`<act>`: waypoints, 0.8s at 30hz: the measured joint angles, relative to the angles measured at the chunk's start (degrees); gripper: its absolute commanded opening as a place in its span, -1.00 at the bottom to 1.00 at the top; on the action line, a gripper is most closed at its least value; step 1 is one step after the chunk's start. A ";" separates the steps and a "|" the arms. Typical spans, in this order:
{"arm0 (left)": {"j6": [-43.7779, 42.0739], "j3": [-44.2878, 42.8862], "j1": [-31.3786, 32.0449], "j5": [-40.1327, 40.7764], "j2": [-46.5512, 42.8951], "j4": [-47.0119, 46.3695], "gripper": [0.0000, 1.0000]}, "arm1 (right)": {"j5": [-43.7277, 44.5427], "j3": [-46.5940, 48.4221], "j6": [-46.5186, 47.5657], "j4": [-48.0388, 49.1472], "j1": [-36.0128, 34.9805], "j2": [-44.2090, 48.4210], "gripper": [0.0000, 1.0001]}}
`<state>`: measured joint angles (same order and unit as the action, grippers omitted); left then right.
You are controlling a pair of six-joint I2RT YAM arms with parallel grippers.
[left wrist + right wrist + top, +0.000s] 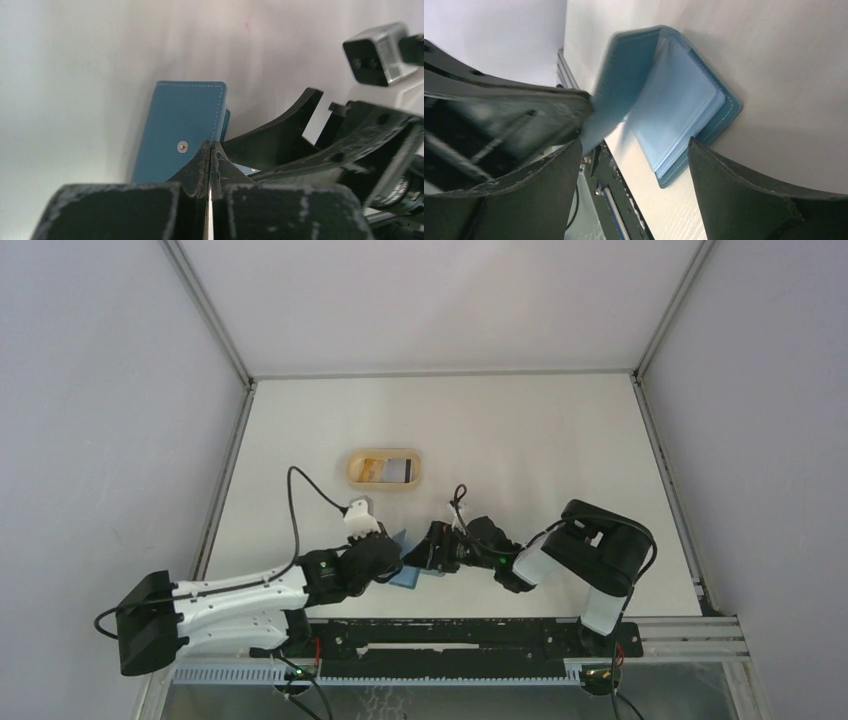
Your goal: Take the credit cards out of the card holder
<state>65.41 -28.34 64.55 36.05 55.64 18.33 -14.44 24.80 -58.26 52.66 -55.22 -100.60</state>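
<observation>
The teal-blue card holder (407, 577) lies open near the front edge between both arms. Its cover (180, 120) stands upright, and my left gripper (210, 146) is shut on the cover's stitched edge. The right wrist view shows the base flat on the table with pale-blue inner pockets (674, 105) fanned open; no card shows in them. My right gripper (635, 141) is open, its fingers (744, 195) straddling the wallet's near corner without touching it. Credit cards (385, 468), yellowish and white, lie in the tan dish.
The tan oval dish (385, 486) sits behind the wallet, toward the middle of the table. A black rail (470, 635) runs along the front edge just below the grippers. White walls enclose the table on the left, right and back.
</observation>
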 measured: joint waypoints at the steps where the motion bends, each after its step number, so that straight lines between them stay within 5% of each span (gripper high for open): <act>1: 0.44 0.61 0.20 -0.42 0.87 -1.09 -1.00 | -0.83 -0.37 -0.74 1.90 0.48 -0.85 0.75; 10: 3.89 3.06 1.44 -2.10 4.83 -6.16 -1.00 | -1.51 -8.59 -2.93 11.32 2.67 0.55 0.76; 19: 5.18 3.06 1.44 3.50 -8.07 4.76 -1.00 | 3.69 -7.30 4.24 -8.13 0.46 20.20 0.88; 24: 6.78 4.63 1.44 5.86 -13.18 9.42 -1.00 | 2.19 0.31 7.04 -13.29 -0.44 22.12 0.92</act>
<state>72.18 -23.70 66.00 41.91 42.46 27.75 -12.25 25.10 -51.22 39.38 -55.66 -78.48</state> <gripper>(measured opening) 0.003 0.952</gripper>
